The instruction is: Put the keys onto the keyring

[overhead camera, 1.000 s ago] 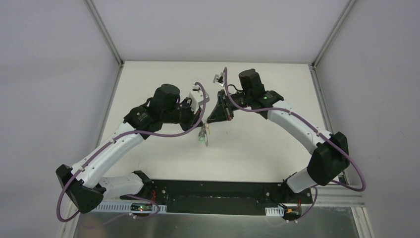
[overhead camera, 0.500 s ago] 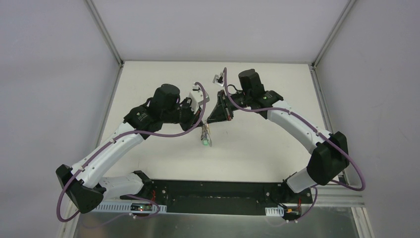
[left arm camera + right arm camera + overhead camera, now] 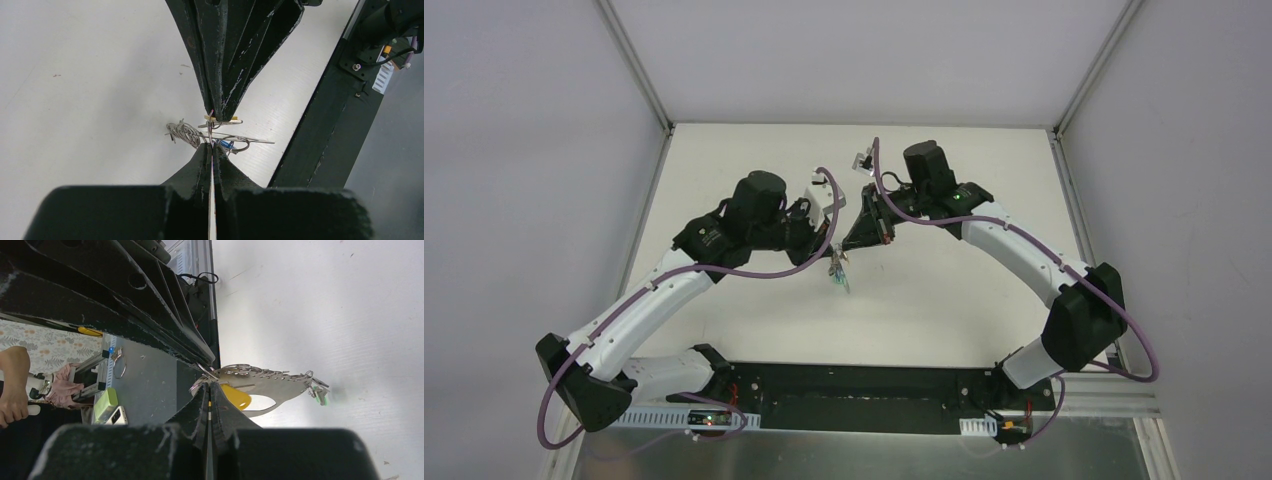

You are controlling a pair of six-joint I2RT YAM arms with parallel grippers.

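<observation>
My two grippers meet tip to tip above the middle of the white table. My left gripper (image 3: 828,246) (image 3: 212,145) is shut on the pale grey keyring (image 3: 272,384), which shows edge-on as a thin metal strip between its fingers. My right gripper (image 3: 850,240) (image 3: 209,388) is shut on the keyring close to the left fingertips, with the yellow-orange key beside its own tips. A green key (image 3: 320,396) (image 3: 839,279) dangles from the keyring's far end. A blue key (image 3: 225,145) and small wire rings (image 3: 183,133) hang beside the left fingertips.
The black mounting rail (image 3: 854,384) runs along the table's near edge and also shows in the left wrist view (image 3: 320,125). Grey walls with metal corner posts (image 3: 636,65) close in the sides. A green box (image 3: 105,404) and a person's hand (image 3: 12,385) lie beyond the table.
The dangling end of the keyring with the green key still hangs in about the same place below the grippers. Both arms have stayed almost still, tips together.
</observation>
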